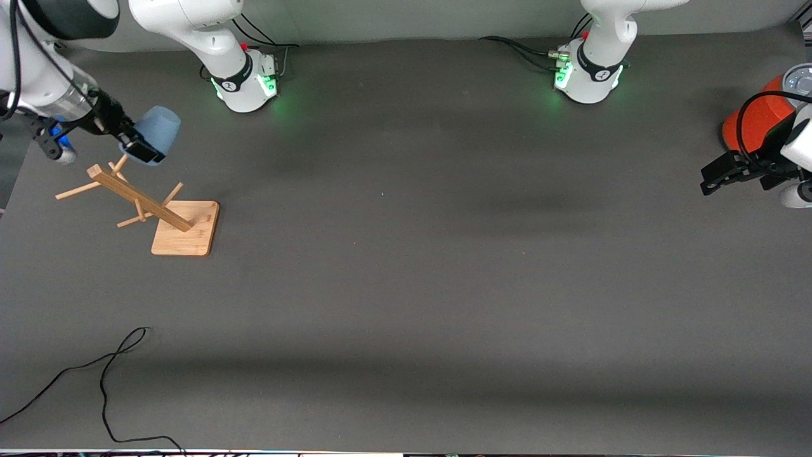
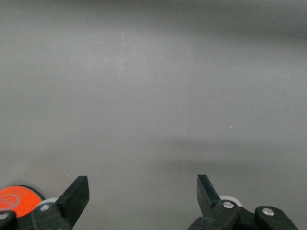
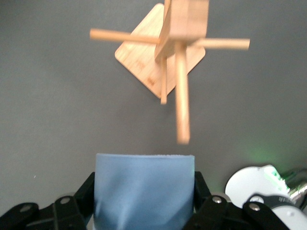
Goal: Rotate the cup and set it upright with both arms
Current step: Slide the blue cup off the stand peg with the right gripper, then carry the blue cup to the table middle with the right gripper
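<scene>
Wooden rack stands below the cup, clamped in the right gripper; left gripper waits, fingers wide.

Right gripper clamped, raised — left gripper agape, waiting.

Table: dark grey matte surface; soft shadow bands across it
Wall: pale grey strip along the table's edge

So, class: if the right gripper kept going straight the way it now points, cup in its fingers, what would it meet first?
Probably the wooden rack. The right gripper, shut on the cup, faces the rack's pegs in its wrist view, the nearest peg just ahead of the cup. Depth is unclear, so it may pass close by.
</scene>
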Robot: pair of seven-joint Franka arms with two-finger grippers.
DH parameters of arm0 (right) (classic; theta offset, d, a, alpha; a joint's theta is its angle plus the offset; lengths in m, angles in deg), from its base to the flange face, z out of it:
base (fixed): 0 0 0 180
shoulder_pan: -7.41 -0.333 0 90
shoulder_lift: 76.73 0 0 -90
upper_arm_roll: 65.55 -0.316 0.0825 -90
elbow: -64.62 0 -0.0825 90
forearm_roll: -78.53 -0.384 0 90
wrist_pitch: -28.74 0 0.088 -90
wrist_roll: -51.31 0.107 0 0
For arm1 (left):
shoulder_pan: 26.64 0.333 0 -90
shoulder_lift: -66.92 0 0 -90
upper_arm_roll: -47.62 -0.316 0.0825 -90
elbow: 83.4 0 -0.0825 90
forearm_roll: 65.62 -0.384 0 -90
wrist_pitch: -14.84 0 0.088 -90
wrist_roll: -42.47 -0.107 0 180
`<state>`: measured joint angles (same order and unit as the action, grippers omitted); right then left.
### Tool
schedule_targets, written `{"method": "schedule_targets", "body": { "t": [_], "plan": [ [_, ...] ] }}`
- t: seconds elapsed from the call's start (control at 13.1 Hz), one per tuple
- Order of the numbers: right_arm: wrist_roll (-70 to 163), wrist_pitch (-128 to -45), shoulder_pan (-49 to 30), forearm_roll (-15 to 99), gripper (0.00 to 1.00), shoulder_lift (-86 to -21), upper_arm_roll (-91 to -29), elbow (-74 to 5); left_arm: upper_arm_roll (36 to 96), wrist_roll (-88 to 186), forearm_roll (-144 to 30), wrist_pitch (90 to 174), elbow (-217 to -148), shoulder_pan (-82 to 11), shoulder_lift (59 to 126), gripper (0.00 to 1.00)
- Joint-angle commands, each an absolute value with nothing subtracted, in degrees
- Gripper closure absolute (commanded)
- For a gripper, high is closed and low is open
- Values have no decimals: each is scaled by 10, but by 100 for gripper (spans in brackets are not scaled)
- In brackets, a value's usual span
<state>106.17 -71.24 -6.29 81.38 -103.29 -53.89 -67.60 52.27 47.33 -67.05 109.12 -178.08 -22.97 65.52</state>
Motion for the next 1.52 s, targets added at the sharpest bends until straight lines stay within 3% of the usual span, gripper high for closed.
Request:
{"method": "schedule_targets", "body": {
  "t": [0.0,0.3,0.53,0.99,1.45],
  "plan": [
    [1181,-670,-149,804,76,-1047,-535,-642,523,464,-670,1078,-1769,-229,659,0],
    [1398,-673,-325,804,76,-986,-535,-573,523,464,-670,1078,-1769,-229,659,0],
    [1521,-695,-413,780,76,-849,-535,-461,523,464,-670,1078,-1769,-229,659,0],
    [1764,-700,-505,757,76,-514,-536,-148,523,464,-670,1078,-1769,-229,659,0],
    [1927,-726,-558,761,76,-282,-536,5,523,464,-670,1079,-1770,-229,661,0]
  ]
}}
